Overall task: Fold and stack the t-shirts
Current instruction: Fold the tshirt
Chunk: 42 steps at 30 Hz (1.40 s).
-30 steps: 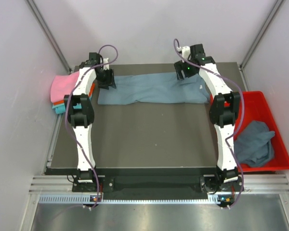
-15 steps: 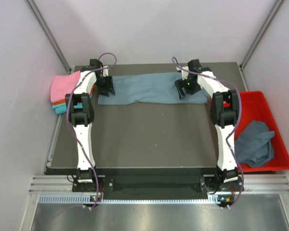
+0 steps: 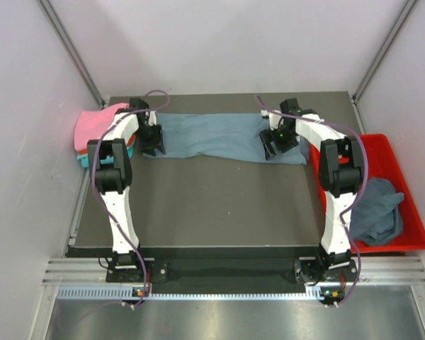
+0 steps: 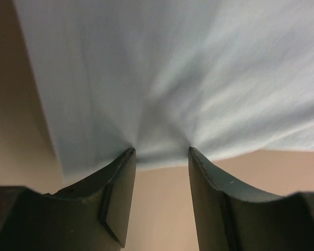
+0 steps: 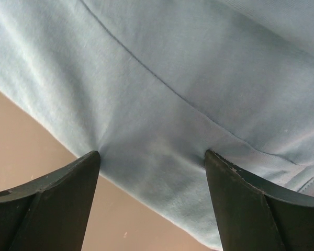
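A slate blue-grey t-shirt (image 3: pixel 212 136) lies spread in a long band across the far part of the dark table (image 3: pixel 219 205). My left gripper (image 3: pixel 154 146) is down on its near left edge, half open. In the left wrist view the gripper (image 4: pixel 161 151) has both fingertips pressed on the shirt's hem (image 4: pixel 199 78), with fabric puckered between them. My right gripper (image 3: pixel 271 149) is on the near right edge, jaws wide open. Its tips (image 5: pixel 153 152) dent the shirt (image 5: pixel 172 78) just inside the hem. Neither gripper holds anything.
A folded stack of pink, orange and teal shirts (image 3: pixel 92 131) sits at the table's far left edge, next to the left arm. A red tray (image 3: pixel 400 177) at the right holds a crumpled blue-grey shirt (image 3: pixel 375 211). White walls enclose the table.
Both grippers moved from the shirt's far edge toward me, to its near edge, and came down on it. The shirt shifted slightly nearer.
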Motion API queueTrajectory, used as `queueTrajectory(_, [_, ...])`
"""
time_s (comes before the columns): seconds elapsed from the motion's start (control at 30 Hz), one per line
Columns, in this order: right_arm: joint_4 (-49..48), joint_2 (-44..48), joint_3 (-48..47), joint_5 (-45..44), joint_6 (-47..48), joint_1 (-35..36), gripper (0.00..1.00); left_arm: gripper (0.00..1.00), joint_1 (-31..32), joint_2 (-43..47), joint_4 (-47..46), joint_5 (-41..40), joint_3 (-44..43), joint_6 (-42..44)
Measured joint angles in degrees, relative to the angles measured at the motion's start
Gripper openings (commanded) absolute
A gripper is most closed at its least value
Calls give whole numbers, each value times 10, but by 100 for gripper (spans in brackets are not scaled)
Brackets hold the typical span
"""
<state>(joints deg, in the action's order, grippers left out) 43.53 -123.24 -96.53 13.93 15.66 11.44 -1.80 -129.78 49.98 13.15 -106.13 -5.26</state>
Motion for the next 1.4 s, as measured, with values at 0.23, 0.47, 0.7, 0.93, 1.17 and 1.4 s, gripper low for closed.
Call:
queueTrajectory(0.23, [5,33,47,13,2,0,80,50,-2,64,22,-20,103,-4])
queueTrajectory(0.47, [57,43,38,2,2,0,80,53,-4,78,49,-41,101,5])
queueTrajectory(0.7, [73,46,-48,-26,9,0,82,53,-15,90,53,-66,53,14])
queueTrajectory(0.93, [75,47,-100,-34,24,0,82,52,-28,64,52,-83,0,22])
queueTrajectory(1.17, [71,46,-161,-38,38,0,83,48,-30,-24,49,-83,-63,25])
queueTrajectory(1.4, [32,24,-249,-50,20,0,85,0,-30,-39,46,-71,-78,34])
